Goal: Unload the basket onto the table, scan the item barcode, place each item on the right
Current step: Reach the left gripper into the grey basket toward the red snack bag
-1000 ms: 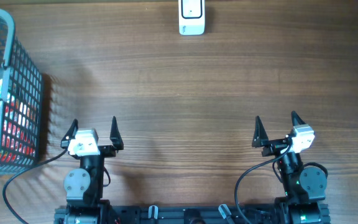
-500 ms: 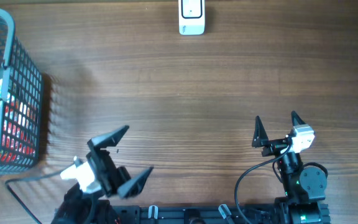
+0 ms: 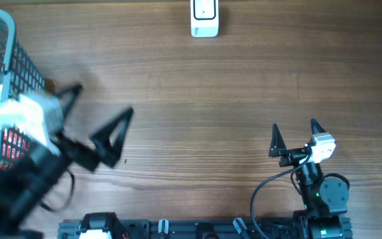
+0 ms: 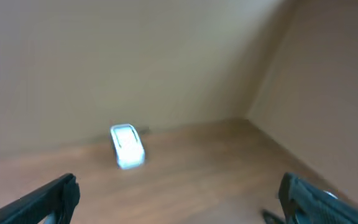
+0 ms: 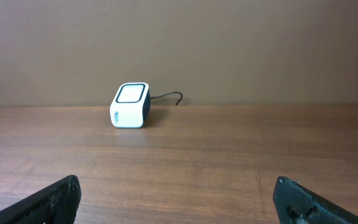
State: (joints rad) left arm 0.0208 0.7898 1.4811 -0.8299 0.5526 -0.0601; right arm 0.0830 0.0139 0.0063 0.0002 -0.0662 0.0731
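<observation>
Scanner [image 3: 204, 18] unmoved; left tool [image 3: 105, 99] nearer basket [image 3: 26, 63]

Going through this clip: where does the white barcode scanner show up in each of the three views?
Overhead: the white barcode scanner sits at the top edge, near the middle.
Left wrist: the scanner is left of centre at mid-height, blurred.
Right wrist: the scanner is left of centre near the table's far edge, sharp.
Shared landmark: the wooden table it stands on, visible in all three views.
</observation>
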